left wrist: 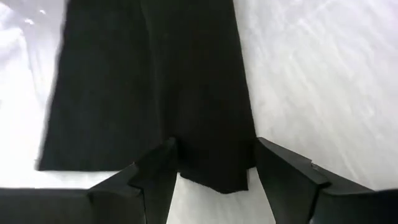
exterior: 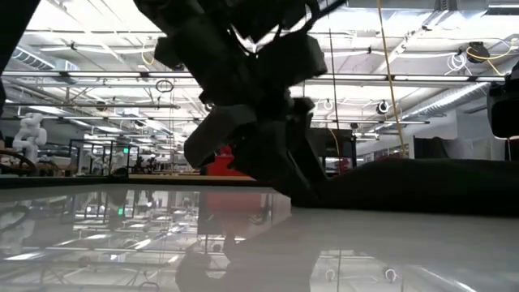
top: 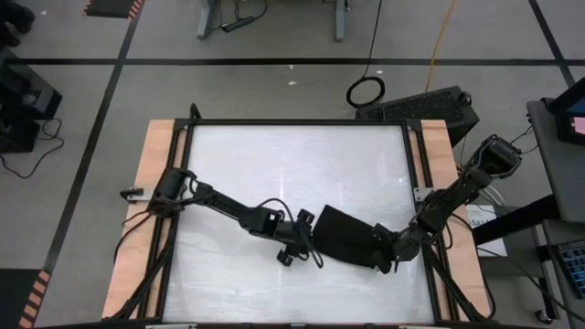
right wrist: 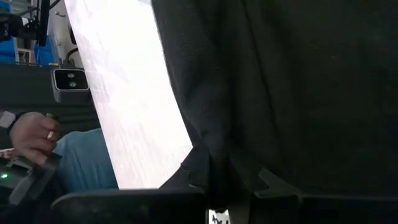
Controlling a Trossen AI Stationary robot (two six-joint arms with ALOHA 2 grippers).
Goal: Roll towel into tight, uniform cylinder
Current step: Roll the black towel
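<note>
Matt black cloth towel (top: 345, 236) lies on a glossy, brushed white table (top: 274, 164) edged with wood

- Open, bare counter (top: 274, 164) across the far half and the near left part; free passage there.
- Blocked near the middle right by the towel (top: 343, 236), lying flat, folded.
- Left gripper (top: 306, 239) at the towel's left edge, fingers apart astride a corner; left arm slanting across from the left rail, barring the middle left.
- Right gripper (top: 391, 251) shut at the towel's right end; right arm cutting off the near right corner.
- Narrow free strip between towel and near edge.
- Person's hand (right wrist: 31, 135) beyond the counter edge, clear of the surface.
</note>
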